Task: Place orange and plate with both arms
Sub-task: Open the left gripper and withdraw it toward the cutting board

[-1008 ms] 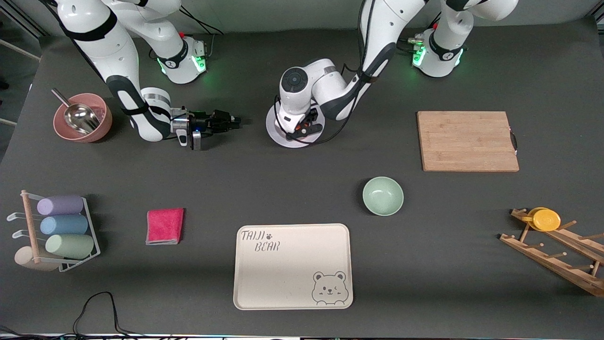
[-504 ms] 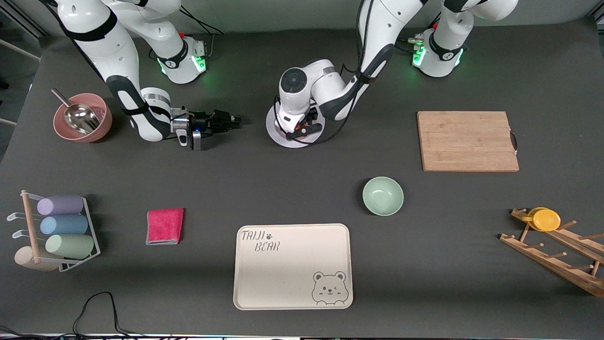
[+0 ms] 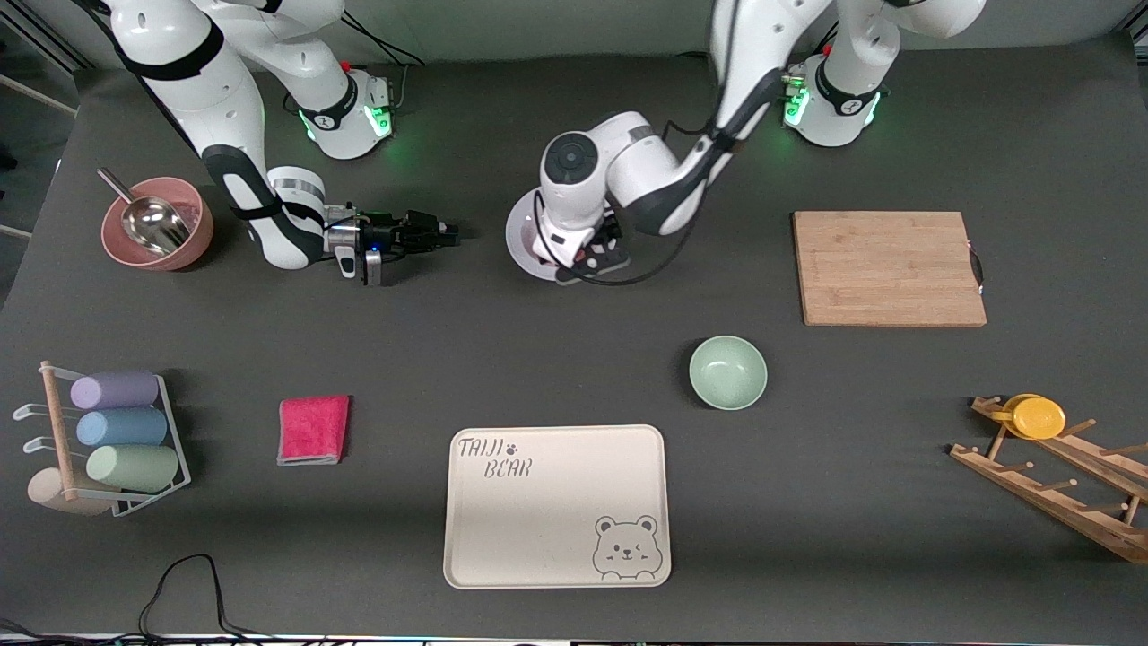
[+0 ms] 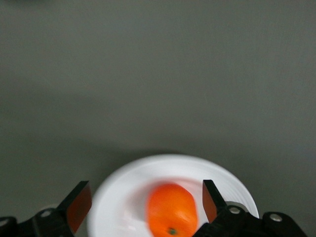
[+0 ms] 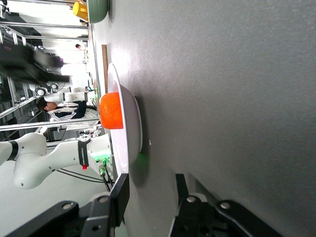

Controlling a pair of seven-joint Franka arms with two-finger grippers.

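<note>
The white plate lies on the dark table between the two arm bases. The orange sits on the plate; in the front view the left hand hides it. My left gripper hangs just over the plate, open, with a finger on each side of the orange and the orange closer to one finger. My right gripper lies low over the table beside the plate, toward the right arm's end, open and empty. It faces the plate's rim, with the orange on top.
A pale green bowl and a cream bear tray lie nearer the front camera. A wooden board and a rack with a yellow cup are toward the left arm's end. A pink bowl with a scoop, a red cloth and a cup rack are toward the right arm's end.
My left hand has shifted a little over the plate, toward the left arm's end and the front camera. The right arm has not moved.
</note>
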